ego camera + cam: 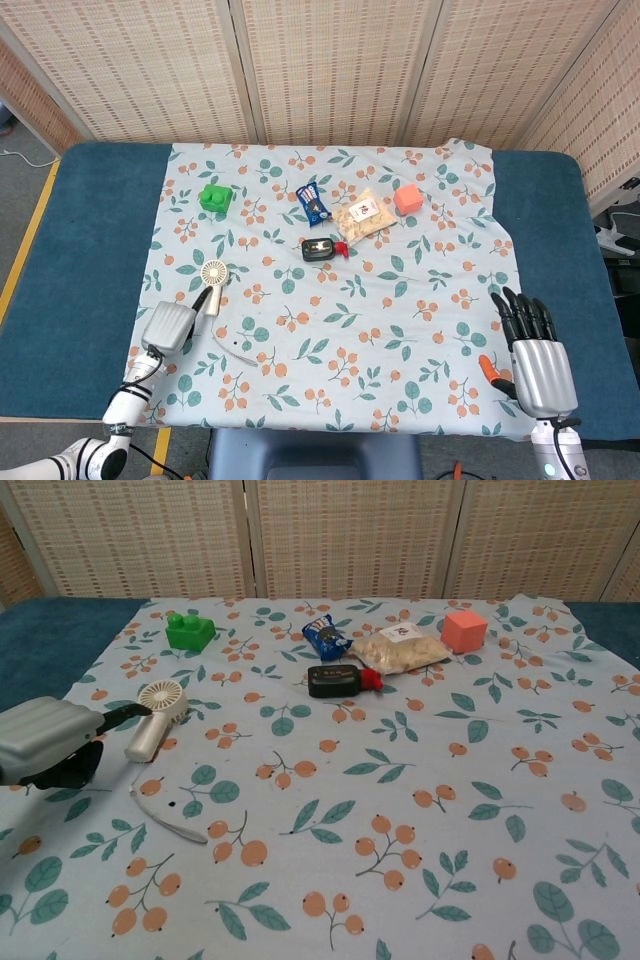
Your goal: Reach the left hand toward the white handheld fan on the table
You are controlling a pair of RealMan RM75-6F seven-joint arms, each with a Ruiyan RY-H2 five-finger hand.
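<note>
The white handheld fan [213,279] lies flat on the floral cloth at the left, its round head away from me and its handle [146,739] pointing back at me. My left hand [169,325] hovers just in front and left of the handle, holding nothing. Its dark fingertips [126,713] stretch out beside the fan's head, very near it, and I cannot tell if they touch. The chest view shows the same left hand [48,743] at the left edge. My right hand [533,350] rests at the front right with its fingers spread and empty.
A thin white strap [165,815] curls on the cloth just in front of the fan. Farther back lie a green block [215,198], a blue packet [314,202], a black bottle [321,248], a snack bag [362,215] and a pink cube [407,198].
</note>
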